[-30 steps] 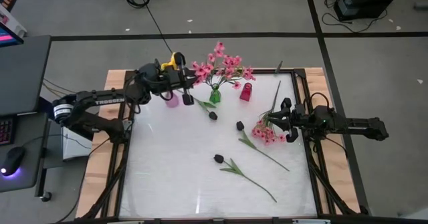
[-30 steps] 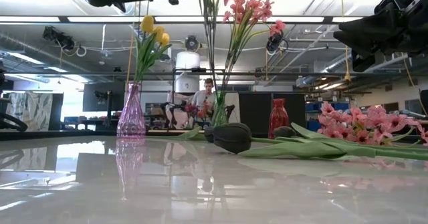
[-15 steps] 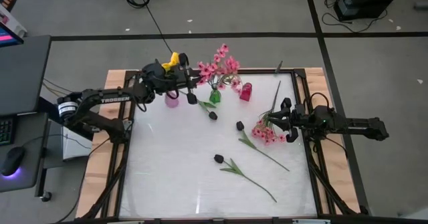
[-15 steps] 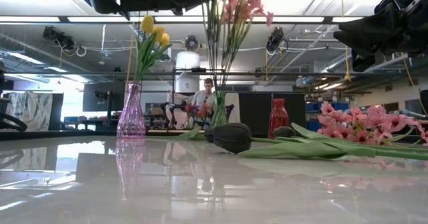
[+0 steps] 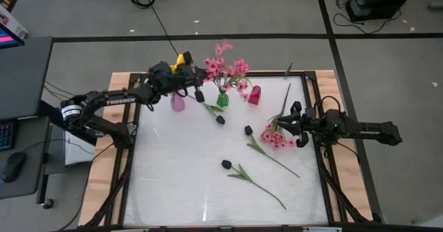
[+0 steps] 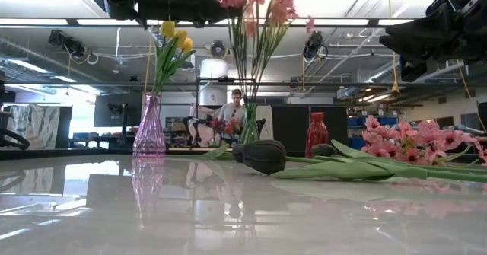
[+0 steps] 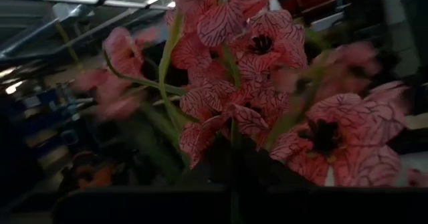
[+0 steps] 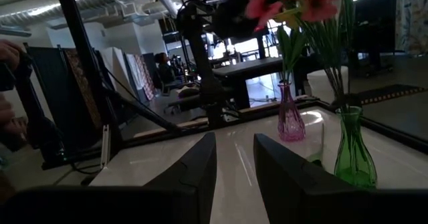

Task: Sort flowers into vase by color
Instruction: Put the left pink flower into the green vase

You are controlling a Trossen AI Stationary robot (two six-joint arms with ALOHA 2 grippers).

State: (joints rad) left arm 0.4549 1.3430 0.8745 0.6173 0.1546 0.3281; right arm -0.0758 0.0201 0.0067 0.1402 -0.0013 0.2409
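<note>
Left gripper (image 5: 199, 92): up high over table's far edge, between purple vase (image 5: 178, 103) and green vase (image 5: 222, 100); fingers shut, nothing seen clamped, grip on spray can't be confirmed.
Pink spray (image 5: 223, 67): stems down in green vase, blossoms just beside the gripper; fills left wrist view.
Yellow tulips (image 6: 173, 36): upright in purple vase, far-left corner area.
Red vase (image 5: 254, 95): near far edge, right of green vase, apart from it.
Right gripper (image 5: 285, 129): near table's right edge, fingers apart w/ a gap, holding nothing; second pink spray (image 5: 275, 137) lies just beside it.
Dark tulips (image 5: 225, 164): three loose mid-table, well apart.
Table (image 5: 173, 190): near half open but for a dark tulip, left side open.
</note>
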